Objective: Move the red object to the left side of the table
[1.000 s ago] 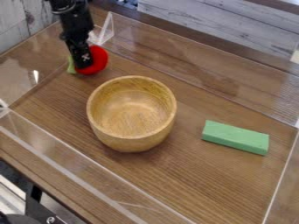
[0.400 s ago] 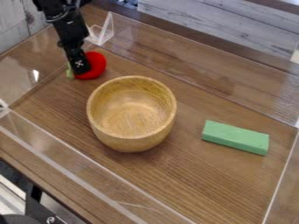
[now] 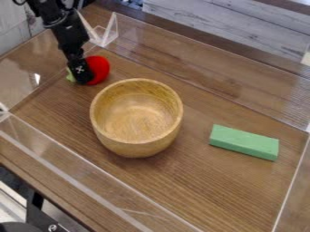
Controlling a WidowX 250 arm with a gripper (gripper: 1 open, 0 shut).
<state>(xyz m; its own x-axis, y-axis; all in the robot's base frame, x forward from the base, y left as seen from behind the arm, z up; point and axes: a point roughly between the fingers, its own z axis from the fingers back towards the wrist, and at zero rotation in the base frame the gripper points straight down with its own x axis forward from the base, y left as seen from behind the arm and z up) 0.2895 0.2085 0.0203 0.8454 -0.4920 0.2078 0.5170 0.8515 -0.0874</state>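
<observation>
Upper left of frame: round bright-red toy fruit (image 3: 93,69) on dark brown wood-grain counter (image 3: 224,65) | black metal pincer (image 3: 82,76): beside fruit, spread unclear from here

One round bright-red toy fruit with a green leafy tip (image 3: 94,68), one round light-brown wooden bowl (image 3: 137,117), one rectangular green block (image 3: 244,142) and one dark robot arm (image 3: 69,32), all counted at one brown wood-grain table (image 3: 224,188)
</observation>
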